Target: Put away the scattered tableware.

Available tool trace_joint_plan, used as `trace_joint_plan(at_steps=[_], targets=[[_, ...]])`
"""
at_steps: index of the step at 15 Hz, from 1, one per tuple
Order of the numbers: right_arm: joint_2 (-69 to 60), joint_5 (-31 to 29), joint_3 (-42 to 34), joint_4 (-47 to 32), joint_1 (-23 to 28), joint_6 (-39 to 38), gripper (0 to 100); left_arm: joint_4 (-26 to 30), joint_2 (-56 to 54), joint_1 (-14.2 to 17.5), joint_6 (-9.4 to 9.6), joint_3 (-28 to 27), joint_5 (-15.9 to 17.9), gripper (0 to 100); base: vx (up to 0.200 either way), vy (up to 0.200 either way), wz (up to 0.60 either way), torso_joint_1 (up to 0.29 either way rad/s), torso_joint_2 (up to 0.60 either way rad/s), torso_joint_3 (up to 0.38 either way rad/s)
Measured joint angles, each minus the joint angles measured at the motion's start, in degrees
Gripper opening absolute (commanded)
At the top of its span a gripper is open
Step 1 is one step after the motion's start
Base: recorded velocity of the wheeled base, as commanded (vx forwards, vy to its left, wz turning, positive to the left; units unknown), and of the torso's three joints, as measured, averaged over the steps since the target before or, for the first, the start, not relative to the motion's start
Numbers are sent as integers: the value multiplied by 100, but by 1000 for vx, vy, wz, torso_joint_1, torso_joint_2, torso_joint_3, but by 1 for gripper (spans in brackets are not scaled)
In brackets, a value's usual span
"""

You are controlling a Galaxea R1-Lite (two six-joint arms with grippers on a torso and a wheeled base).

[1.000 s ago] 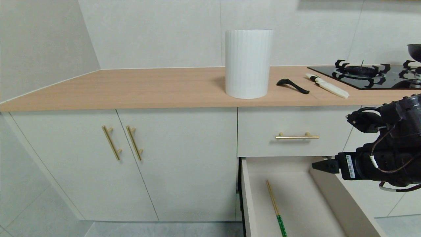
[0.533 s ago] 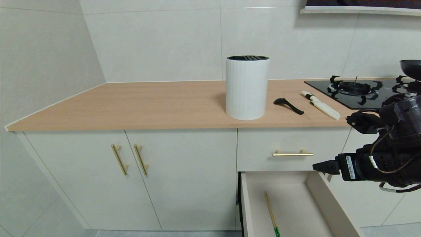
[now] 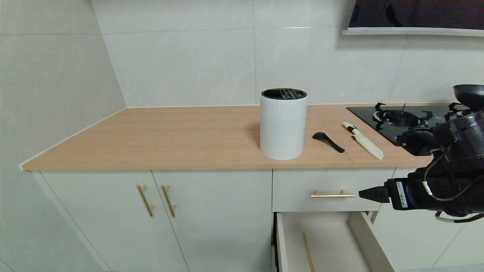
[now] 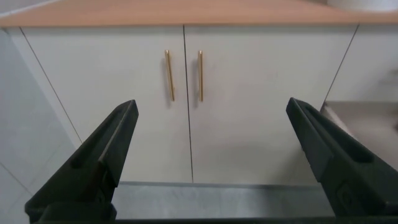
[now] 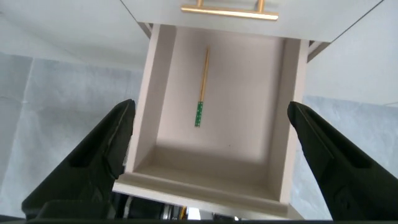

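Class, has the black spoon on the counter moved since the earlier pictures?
No. The camera tilted; the black spoon keeps its place beside the white holder.

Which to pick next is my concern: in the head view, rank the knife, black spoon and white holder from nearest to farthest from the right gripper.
1. Knife, on the right part of the counter, above the right gripper.
2. Black spoon, left of the knife.
3. White holder, farther left again.

Right arm (image 3: 435, 190) extends level, above the right side of the open drawer (image 3: 368, 241). Right gripper (image 5: 210, 106) points down into that drawer, jaws spread wide, holding nothing. Left gripper (image 4: 211, 102) sits left of the drawer, jaws equally spread.
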State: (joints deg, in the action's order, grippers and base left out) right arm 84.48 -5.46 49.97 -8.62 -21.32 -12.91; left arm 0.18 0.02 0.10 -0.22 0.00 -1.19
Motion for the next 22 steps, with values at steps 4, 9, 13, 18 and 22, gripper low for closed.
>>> trace_joint_plan(at_steps=[4, 9, 13, 18, 22], targets=[[9, -1, -28, 0, -1, 7, 100, 0, 0, 0, 0, 0, 0, 100, 0, 0, 0, 226, -510, -282], [35, 10, -16, 96, 2, 2, 100, 0, 0, 1, 0, 0, 0, 100, 0, 0, 0, 154, -325, -180], [260, 7, 50, 908, 173, 18, 100, 0, 0, 4, 0, 0, -2, 100, 0, 0, 0, 7, -13, -10], [1532, 918, 1684, 1832, 892, 106, 100, 0, 0, 4, -2, 0, -2, 100, 0, 0, 0, 0, 0, 0], [2608, 1632, 2676, 1920, 1223, 744, 100, 0, 0, 1, 0, 0, 0, 100, 0, 0, 0, 0, 0, 0]])
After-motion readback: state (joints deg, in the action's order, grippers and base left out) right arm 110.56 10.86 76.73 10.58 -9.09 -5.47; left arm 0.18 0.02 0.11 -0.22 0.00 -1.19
